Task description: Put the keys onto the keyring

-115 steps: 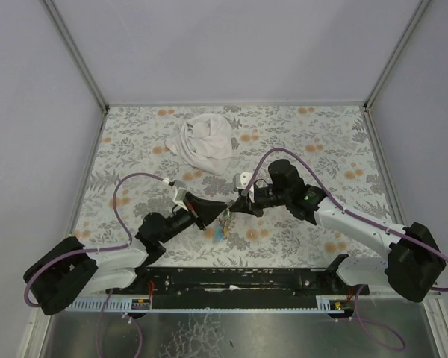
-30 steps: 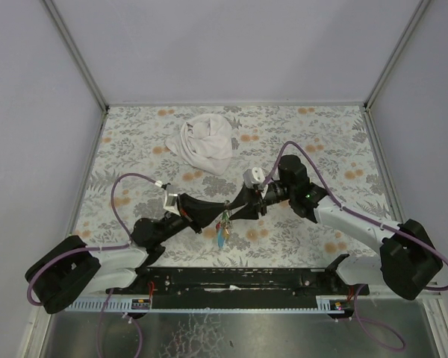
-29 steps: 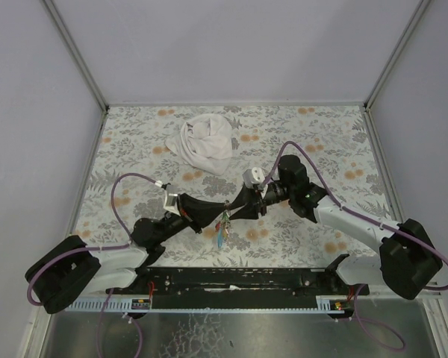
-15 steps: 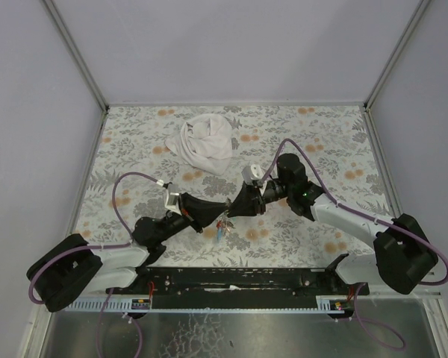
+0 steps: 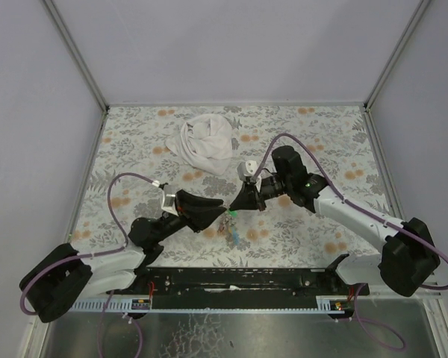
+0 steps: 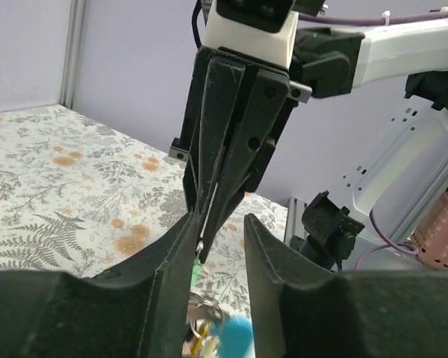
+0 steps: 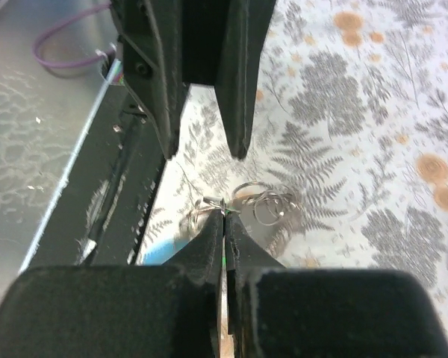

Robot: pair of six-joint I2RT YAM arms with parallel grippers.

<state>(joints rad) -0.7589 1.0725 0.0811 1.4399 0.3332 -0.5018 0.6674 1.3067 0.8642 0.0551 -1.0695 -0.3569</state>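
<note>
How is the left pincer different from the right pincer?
The left pincer is open, with a gap between its fingers; the right pincer is squeezed shut. The left pincer holds nothing; the right pincer pinches a thin metal piece. Both are black, have two fingers, and point at each other with their tips close together.

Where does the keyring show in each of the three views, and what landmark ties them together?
Top external: the keyring sits near the centre, slightly low.
Left wrist: the keyring peeks in at bottom centre.
Right wrist: the keyring lies mid-picture.
Shared landmark: the right gripper, shut, its tips by the keyring.
</note>
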